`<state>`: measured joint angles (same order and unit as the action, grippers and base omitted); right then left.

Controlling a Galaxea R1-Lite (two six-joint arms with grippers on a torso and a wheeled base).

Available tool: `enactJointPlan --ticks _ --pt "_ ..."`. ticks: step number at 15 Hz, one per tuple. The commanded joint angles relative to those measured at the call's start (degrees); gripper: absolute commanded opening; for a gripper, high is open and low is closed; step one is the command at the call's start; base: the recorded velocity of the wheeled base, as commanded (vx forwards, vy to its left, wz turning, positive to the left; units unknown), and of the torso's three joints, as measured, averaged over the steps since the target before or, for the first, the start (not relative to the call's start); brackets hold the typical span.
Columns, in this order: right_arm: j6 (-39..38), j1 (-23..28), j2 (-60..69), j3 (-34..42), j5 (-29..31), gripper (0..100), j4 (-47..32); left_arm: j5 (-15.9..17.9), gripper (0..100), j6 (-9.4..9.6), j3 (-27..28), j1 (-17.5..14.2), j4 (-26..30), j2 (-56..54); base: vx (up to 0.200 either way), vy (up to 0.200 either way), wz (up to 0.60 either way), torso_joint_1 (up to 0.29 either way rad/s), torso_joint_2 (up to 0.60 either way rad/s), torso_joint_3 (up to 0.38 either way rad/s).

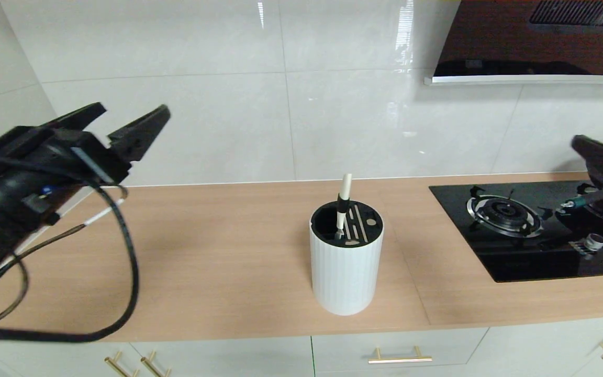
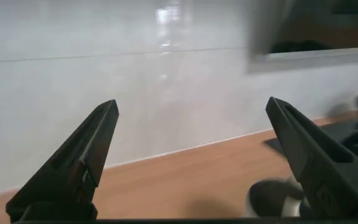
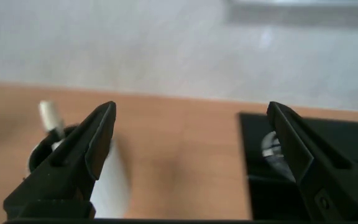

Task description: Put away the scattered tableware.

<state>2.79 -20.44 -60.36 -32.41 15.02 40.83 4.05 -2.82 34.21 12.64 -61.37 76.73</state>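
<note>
A white ribbed utensil holder (image 1: 347, 267) stands mid-counter. A cream-handled utensil (image 1: 344, 201) sticks upright out of its black slotted top. A green-handled utensil (image 1: 585, 199) rests on the black gas stove (image 1: 521, 251). My left gripper (image 1: 135, 108) (image 2: 191, 109) hangs open and empty, high above the counter's left part. My right gripper (image 3: 191, 118) is open and empty near the stove (image 3: 303, 155); its dark body (image 1: 602, 159) shows at the right edge.
A tiled wall backs the wooden counter (image 1: 218, 262). A range hood (image 1: 532, 42) hangs over the stove at the upper right. Loose black cables (image 1: 129, 272) droop from my left arm over the counter's front left. Drawers with gold handles (image 1: 400, 358) sit below.
</note>
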Motion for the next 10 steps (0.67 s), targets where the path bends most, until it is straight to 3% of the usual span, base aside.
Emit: enactJointPlan --ticks 1,3,4,5,7,9,10 --pt "0.11 5.68 19.40 6.75 0.01 100 -3.03 0.00 100 0.00 -8.45 -6.23 19.80 -29.53 0.000 0.000 0.00 0.000 0.00 0.000" --pt "0.37 5.68 30.82 6.05 0.36 100 -15.43 0.17 100 0.00 -6.96 -6.23 41.15 -45.79 0.000 0.000 0.00 0.000 0.00 0.000" --pt "0.81 5.68 38.56 4.91 0.45 100 -26.06 0.61 100 0.00 -4.59 -6.23 56.01 -54.75 0.000 0.000 0.00 0.000 0.00 0.000" --pt "0.81 5.68 44.10 3.85 0.63 100 -34.06 0.96 100 -0.26 -2.04 -6.05 65.23 -59.68 0.000 0.000 0.00 0.000 0.00 0.000" --pt "1.08 5.94 51.39 1.21 4.49 100 -45.40 0.87 100 -0.44 -1.16 -6.05 72.09 -65.39 0.000 0.000 0.00 0.000 0.00 0.000" --pt "0.90 11.22 54.47 2.36 7.22 100 -46.98 0.35 100 -0.52 -4.50 -6.23 74.29 -70.93 0.000 0.000 0.00 0.000 0.00 0.000" --pt "0.72 12.53 54.73 4.29 7.48 100 -46.36 -1.76 100 -0.61 -6.96 -6.31 74.46 -71.19 0.000 0.000 0.00 0.000 0.00 0.000"
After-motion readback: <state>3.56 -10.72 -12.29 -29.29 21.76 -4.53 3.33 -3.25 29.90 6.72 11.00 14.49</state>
